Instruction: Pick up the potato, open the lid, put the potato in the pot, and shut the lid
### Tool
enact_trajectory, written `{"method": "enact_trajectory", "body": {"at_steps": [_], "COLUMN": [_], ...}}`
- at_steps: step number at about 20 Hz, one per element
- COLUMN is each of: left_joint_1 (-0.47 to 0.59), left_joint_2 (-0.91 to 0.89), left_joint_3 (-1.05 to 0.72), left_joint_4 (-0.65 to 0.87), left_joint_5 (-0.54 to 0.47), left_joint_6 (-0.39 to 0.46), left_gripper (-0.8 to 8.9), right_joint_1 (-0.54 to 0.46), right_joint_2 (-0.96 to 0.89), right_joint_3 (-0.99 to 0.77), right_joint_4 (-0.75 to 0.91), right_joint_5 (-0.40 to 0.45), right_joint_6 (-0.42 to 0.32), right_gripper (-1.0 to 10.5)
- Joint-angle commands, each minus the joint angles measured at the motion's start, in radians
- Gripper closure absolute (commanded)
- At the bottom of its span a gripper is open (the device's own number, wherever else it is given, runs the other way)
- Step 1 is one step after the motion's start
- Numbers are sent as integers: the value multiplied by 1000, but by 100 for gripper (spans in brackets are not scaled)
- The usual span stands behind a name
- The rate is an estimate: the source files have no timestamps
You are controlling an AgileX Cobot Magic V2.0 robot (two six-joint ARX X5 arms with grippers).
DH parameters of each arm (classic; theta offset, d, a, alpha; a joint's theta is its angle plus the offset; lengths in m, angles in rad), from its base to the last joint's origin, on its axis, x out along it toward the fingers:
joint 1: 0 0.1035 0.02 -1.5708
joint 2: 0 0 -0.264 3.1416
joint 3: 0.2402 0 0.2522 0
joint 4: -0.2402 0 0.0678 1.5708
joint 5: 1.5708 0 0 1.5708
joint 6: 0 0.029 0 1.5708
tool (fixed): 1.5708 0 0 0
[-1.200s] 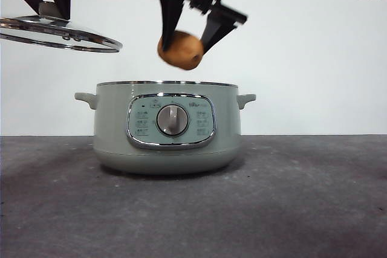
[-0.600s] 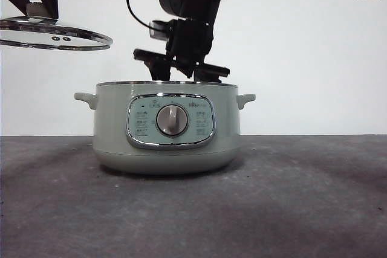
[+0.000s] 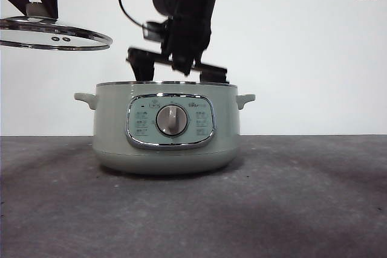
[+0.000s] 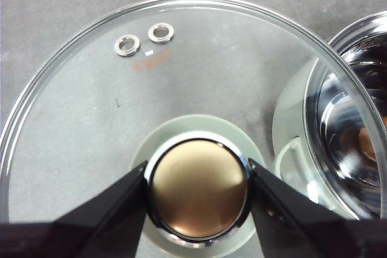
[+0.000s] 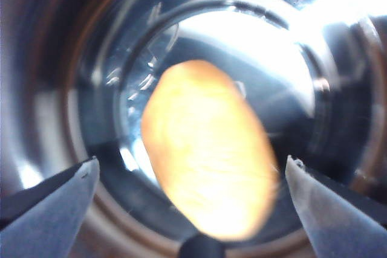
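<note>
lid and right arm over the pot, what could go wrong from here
The right gripper is open inside the pot, its jaws apart from the potato; lifting out crooked might clip the chrome rim. The left gripper holds the lid by its knob alone, off to the side; lowering it too early could strike the right arm.

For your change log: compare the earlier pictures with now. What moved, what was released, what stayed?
The right gripper lowered the potato into the pot and released it; jaws open. The left gripper still holds the lid up beside the pot, which stayed put.
</note>
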Motion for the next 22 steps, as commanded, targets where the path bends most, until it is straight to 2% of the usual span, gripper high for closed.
{"method": "enact_trajectory", "body": {"at_steps": [1,2,3,6,7,10,13,15,19,22], "left_joint_1": [-6,-11,-16,-52,-74,-141,-217,-268,-363,-408], "left_joint_2": [-20,-20,-20,-20,-20,-18,-16,-15,-4,34], "left_joint_3": [5,5,4,4,4,4,4,4,2,2], "left_joint_4": [24,21,19,-11,-17,-16,5,18,30,43], "left_joint_5": [32,32,37,53,53,53,50,50,50,48], "left_joint_6": [3,3,3,3,3,0,-28,-39,-44,-55], "left_gripper": [822,822,822,822,822,822,822,823,823,823], "right_joint_1": [9,9,14,58,79,153,217,231,231,231], "right_joint_2": [-48,-67,-91,-240,-315,-526,-731,-845,-1022,-1126], "right_joint_3": [114,182,232,201,150,-62,-306,-444,-687,-856], "right_joint_4": [-61,-110,-145,-146,-146,-146,-146,-146,-146,-140], "right_joint_5": [6,6,16,97,96,106,203,234,235,287], "right_joint_6": [3,3,8,-2,-5,-14,-7,14,34,64], "right_gripper": [694,887,956,956,956,956,956,956,956,956]}}
